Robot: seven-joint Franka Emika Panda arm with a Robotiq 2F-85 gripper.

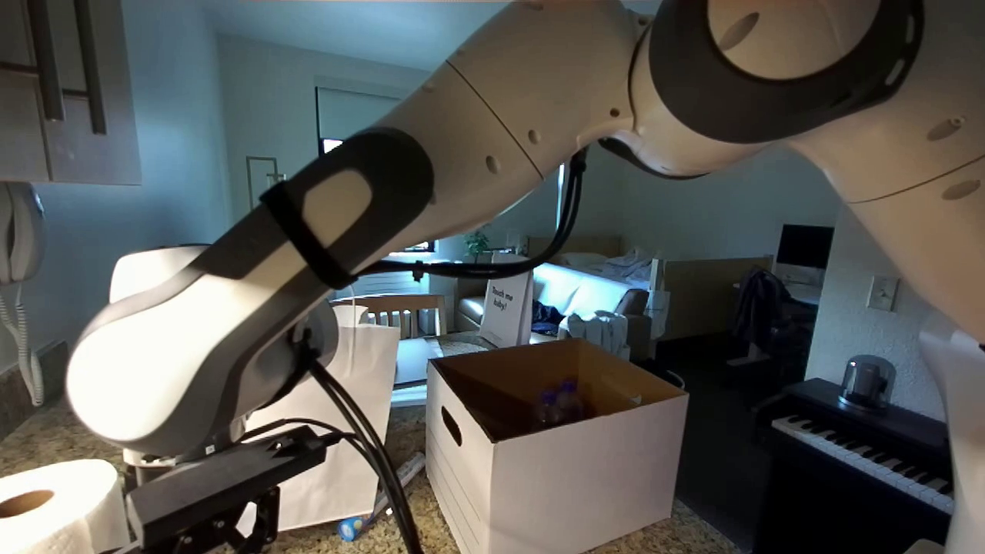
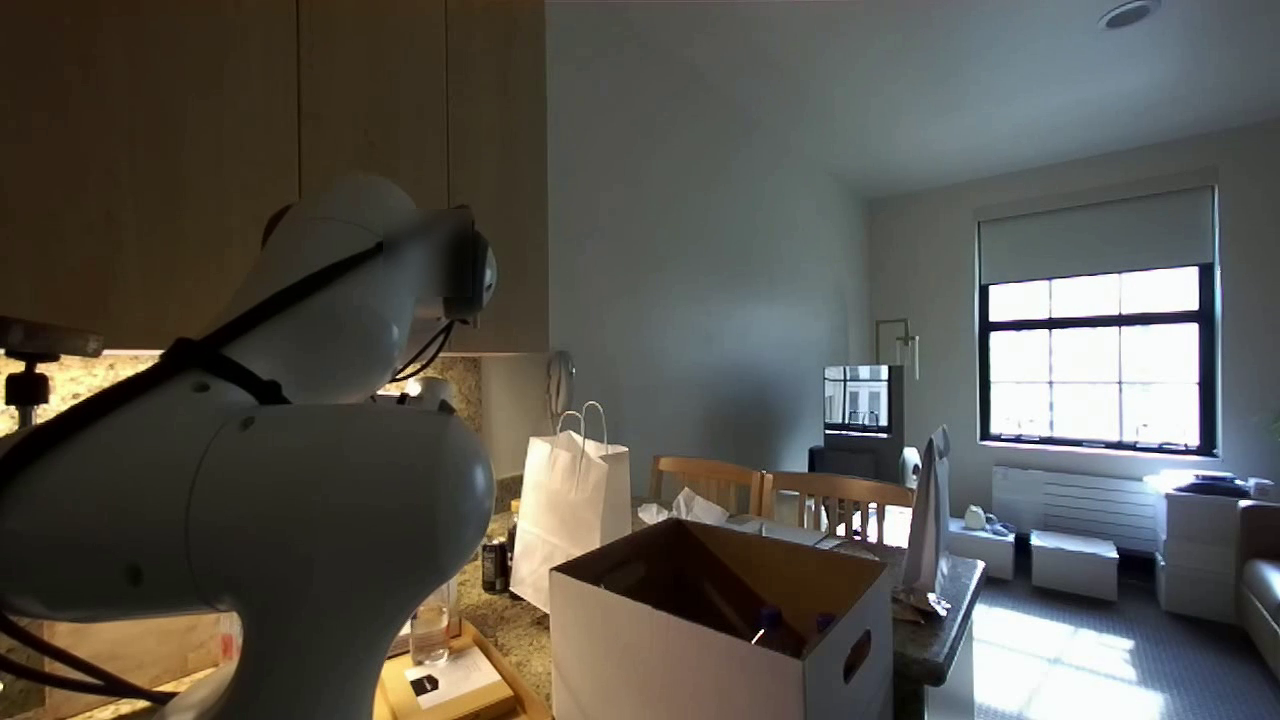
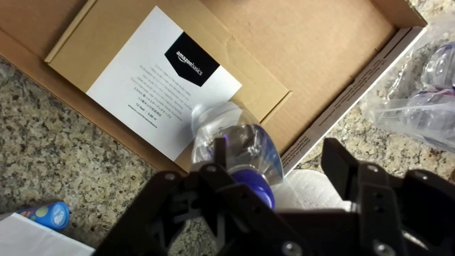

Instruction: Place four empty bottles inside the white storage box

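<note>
At a corner of the cardboard tray (image 3: 309, 46) in the wrist view, the blue-capped bottle (image 3: 245, 142) shows partly behind one finger of my gripper (image 3: 275, 154), fingers apart; contact I cannot tell. In both exterior views, two other bottles (image 1: 569, 404) sit inside the white storage box (image 1: 592, 485).

Storage box (image 1: 585, 481): white outside, brown cardboard inside. Bottles (image 3: 249, 145): clear with a bluish tint, caps (image 3: 252, 185) blue-purple. End effector (image 3: 277, 156): black. Arm (image 1: 531, 92): off-white, dark grey and black sections. Bench (image 3: 71, 142): speckled, beige with brown and dark flecks. Cardboard tray (image 3: 320, 46): brown, one outer side white with dark print. Flat carton (image 3: 103, 42): tan, label (image 3: 153, 89) white with black patch (image 3: 192, 67), white lettering on the patch. Tube (image 3: 49, 215): blue, lighter spots, white lettering on the end. Paper bag (image 2: 575, 520): plain white. Paper roll (image 1: 81, 508): white, brown core (image 1: 27, 504). Chairs (image 2: 850, 488): light brown wood. Piano (image 1: 831, 508): black, white and black keys (image 1: 862, 463).
</note>
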